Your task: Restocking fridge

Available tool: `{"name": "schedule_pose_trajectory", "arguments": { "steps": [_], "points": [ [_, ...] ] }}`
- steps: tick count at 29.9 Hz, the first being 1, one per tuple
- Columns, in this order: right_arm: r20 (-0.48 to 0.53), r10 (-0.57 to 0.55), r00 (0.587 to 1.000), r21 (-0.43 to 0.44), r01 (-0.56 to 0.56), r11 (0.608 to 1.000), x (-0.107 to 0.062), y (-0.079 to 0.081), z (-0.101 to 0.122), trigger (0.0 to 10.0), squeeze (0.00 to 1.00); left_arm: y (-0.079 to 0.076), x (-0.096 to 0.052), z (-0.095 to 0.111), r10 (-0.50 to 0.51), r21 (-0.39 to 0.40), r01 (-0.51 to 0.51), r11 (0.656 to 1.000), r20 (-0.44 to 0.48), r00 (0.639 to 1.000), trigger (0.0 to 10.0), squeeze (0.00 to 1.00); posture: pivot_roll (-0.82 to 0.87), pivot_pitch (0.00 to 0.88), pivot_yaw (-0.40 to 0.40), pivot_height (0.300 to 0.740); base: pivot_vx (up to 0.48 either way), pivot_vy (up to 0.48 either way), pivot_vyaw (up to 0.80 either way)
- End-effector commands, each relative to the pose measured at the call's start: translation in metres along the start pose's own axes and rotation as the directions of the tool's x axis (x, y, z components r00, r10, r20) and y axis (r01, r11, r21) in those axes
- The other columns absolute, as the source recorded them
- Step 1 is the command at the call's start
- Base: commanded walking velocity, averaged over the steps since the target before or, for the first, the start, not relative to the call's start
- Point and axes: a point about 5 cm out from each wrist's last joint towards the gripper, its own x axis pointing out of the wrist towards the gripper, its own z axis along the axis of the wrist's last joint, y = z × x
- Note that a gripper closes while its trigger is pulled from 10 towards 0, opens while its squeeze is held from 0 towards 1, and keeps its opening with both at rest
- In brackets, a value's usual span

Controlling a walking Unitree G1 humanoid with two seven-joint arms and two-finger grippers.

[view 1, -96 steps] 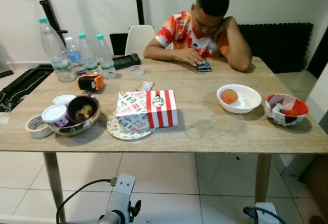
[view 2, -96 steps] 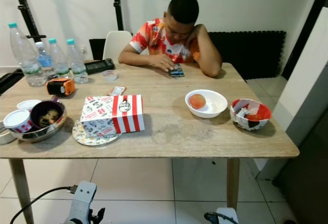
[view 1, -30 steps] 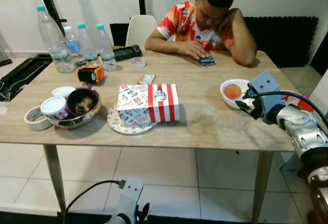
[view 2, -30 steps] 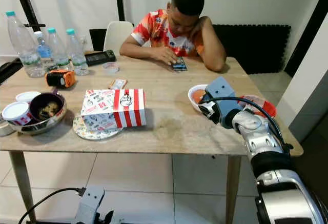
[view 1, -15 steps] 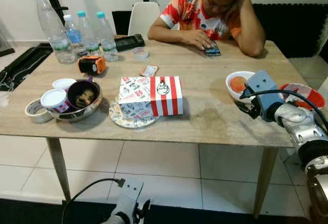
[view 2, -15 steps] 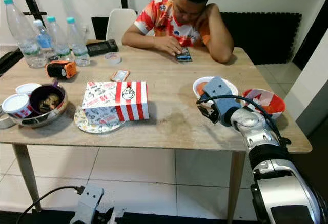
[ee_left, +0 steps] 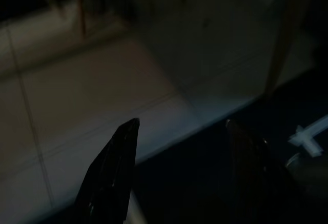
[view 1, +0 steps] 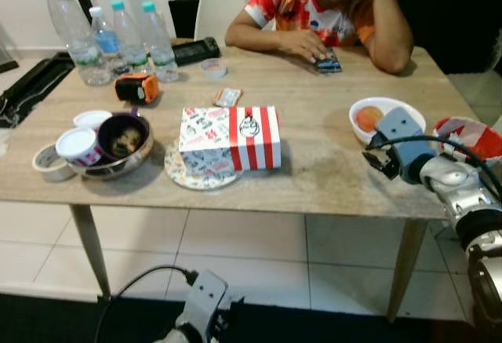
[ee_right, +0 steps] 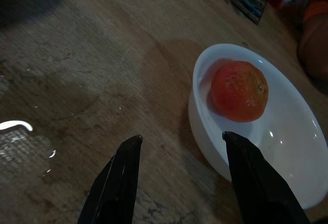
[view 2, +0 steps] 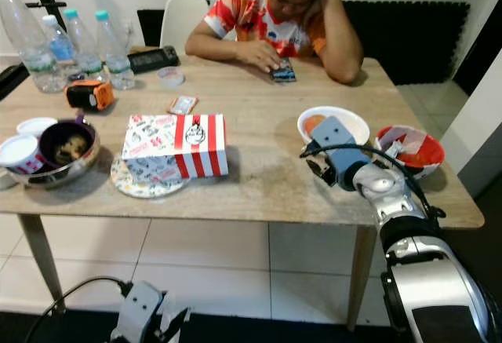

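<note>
A pale wood-grain table (view 1: 314,178) stands on white floor tiles. The left claw (ee_left: 179,178) is moving below the table's edge, its fingers apart. The right claw (ee_right: 179,178), fingers spread and empty, hovers over the table at about 3 o'clock, just short of the white ceramic bowl (view 2: 354,128) holding the round orange fruit (ee_right: 239,91). This looks like the reach before a pick for the fridge; next the claw should advance and close around the fruit. Since the earliest frames the right arm has risen into view. Beyond, at 12 o'clock, a person's hand (view 1: 302,45) rests by a phone (view 1: 328,63).
</note>
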Motion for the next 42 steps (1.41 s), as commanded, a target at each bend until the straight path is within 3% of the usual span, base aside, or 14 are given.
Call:
{"name": "schedule_pose_trajectory", "arguments": {
  "steps": [1, 7, 14, 29, 42],
  "points": [
    [-0.011, -0.013, 1.000, -0.018, 0.013, 1.000, 0.000, -0.001, 0.000, 10.0, 0.00, 0.000, -0.003, 0.008, -0.035, 0.023, 0.034, 0.999, 0.031, 0.999, 10.0, 0.00, -0.06, 0.177, -0.006, 0.740, 0.000, 0.000, 0.00],
    [-0.021, -0.027, 0.999, -0.045, 0.026, 0.999, 0.001, -0.003, 0.004, 10.0, 0.00, 0.002, 0.005, 0.041, -0.060, 0.076, 0.050, 0.996, 0.132, 0.989, 10.0, 0.00, -0.04, 0.181, -0.005, 0.740, 0.000, 0.000, 0.00],
    [-0.022, -0.083, 0.996, -0.066, 0.081, 0.994, 0.002, -0.010, 0.013, 10.0, 0.00, -0.001, 0.005, 0.065, -0.086, 0.113, 0.066, 0.991, 0.182, 0.980, 10.0, 0.00, -0.03, 0.181, -0.005, 0.740, 0.000, 0.000, 0.00],
    [-0.079, -0.067, 0.995, -0.144, 0.055, 0.988, 0.005, -0.005, 0.012, 10.0, 0.00, -0.010, 0.000, 0.091, -0.094, 0.106, 0.071, 0.992, 0.228, 0.969, 10.0, 0.00, 0.00, 0.187, -0.011, 0.740, 0.000, 0.000, 0.00],
    [-0.110, -0.043, 0.993, -0.076, 0.034, 0.997, 0.006, -0.002, 0.008, 10.0, 0.00, -0.013, -0.006, 0.094, -0.082, 0.093, 0.064, 0.994, 0.203, 0.976, 10.0, 0.00, 0.02, 0.182, -0.016, 0.740, 0.000, 0.000, 0.00]
  ]
}}
